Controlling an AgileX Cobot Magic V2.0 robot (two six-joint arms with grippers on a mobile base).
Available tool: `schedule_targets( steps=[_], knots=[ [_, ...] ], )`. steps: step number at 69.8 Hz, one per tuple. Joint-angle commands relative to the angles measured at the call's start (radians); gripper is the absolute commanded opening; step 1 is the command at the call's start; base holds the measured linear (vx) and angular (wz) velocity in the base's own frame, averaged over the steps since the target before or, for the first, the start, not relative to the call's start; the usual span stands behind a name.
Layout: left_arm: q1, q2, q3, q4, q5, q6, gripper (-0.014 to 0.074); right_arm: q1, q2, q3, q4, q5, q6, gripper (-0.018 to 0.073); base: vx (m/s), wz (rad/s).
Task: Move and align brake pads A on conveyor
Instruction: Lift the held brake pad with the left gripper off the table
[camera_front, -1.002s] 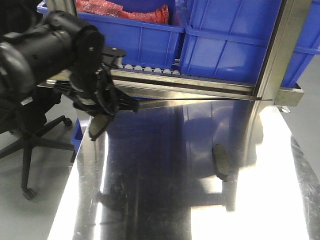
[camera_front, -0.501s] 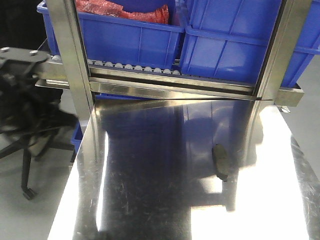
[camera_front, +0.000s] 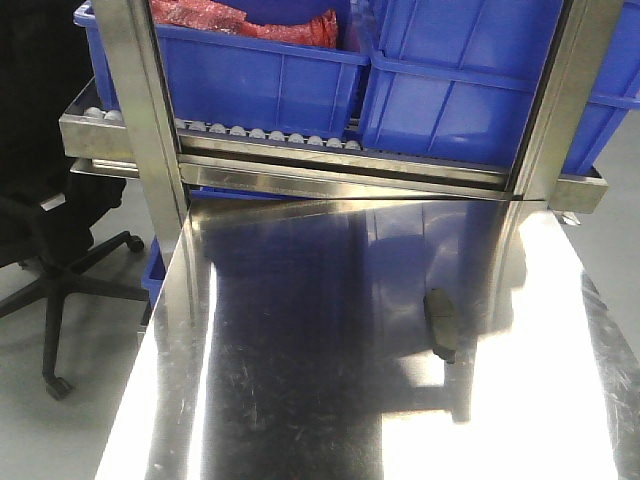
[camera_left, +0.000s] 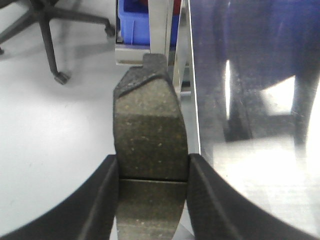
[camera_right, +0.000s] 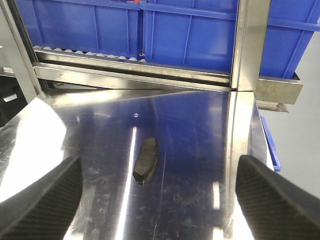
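Brake pads (camera_front: 441, 322) (camera_left: 149, 145): two were seen.
Large blue bins (camera_front: 260, 75) (camera_front: 460, 85): two were seen.
Office chair (camera_front: 60, 285): one was seen.
Counter (camera_front: 300, 400): one was seen.

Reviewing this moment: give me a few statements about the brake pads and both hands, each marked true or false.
1. The left hand is shut on a brake pad. True.
2. The held pad hangs over the steel table. False: it is over the floor, beside the table's edge.
3. A second brake pad lies on the steel table. True.
4. The right hand grips that second pad. False: it is open, above the table and apart from the pad.
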Motion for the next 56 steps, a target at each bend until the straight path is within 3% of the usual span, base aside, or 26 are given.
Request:
schedule_targets(
  steps=[1,56],
  knots=[
    [0.001,-0.040,-0.020,0.008,-0.061,-0.001,-0.0006,-0.003,0.017,-0.026,0.000,-0.074,0.000,0.0589,0.00,0.00],
    [0.001,-0.062,-0.024,0.015,-0.027,-0.001,-0.0006,-0.003,0.017,-0.026,0.000,-0.072,0.000,0.0589,0.00,0.00]
  ],
)
